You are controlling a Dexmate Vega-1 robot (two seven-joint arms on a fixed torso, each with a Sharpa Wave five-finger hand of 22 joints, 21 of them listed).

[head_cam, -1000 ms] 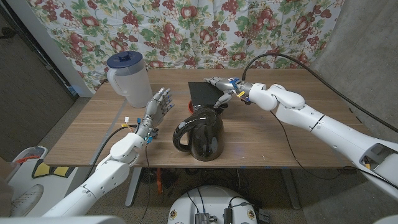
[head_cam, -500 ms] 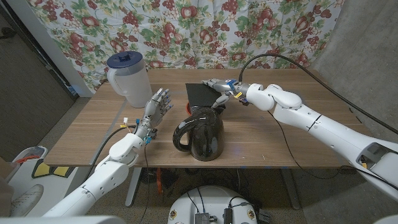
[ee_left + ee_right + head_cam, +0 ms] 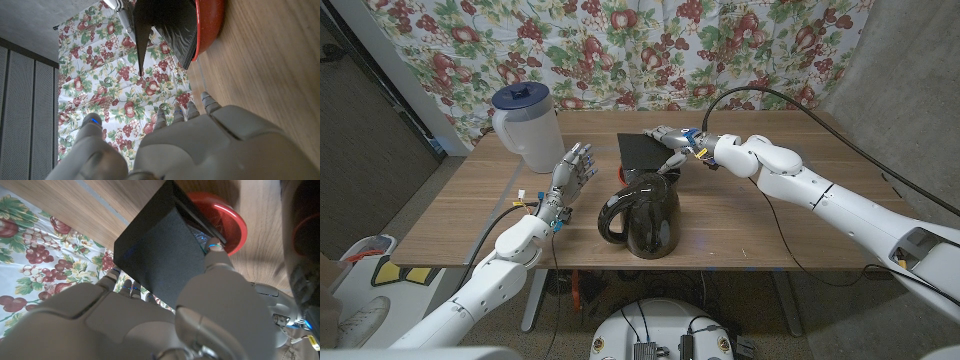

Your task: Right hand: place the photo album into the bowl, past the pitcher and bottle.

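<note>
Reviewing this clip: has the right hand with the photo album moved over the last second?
Yes. The right hand and the photo album have shifted slightly toward the white pitcher, judged against the dark jug.

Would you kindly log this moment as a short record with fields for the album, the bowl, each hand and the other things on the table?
album: black photo album, held above the bowl, lower edge at its rim
bowl: red bowl, on the wooden table, behind the pitcher
right hand: right hand grips the album
left hand: left hand holds nothing, fingers apart
pitcher: dark glossy pitcher, near table front
jug: white jug with blue lid, far left
</note>
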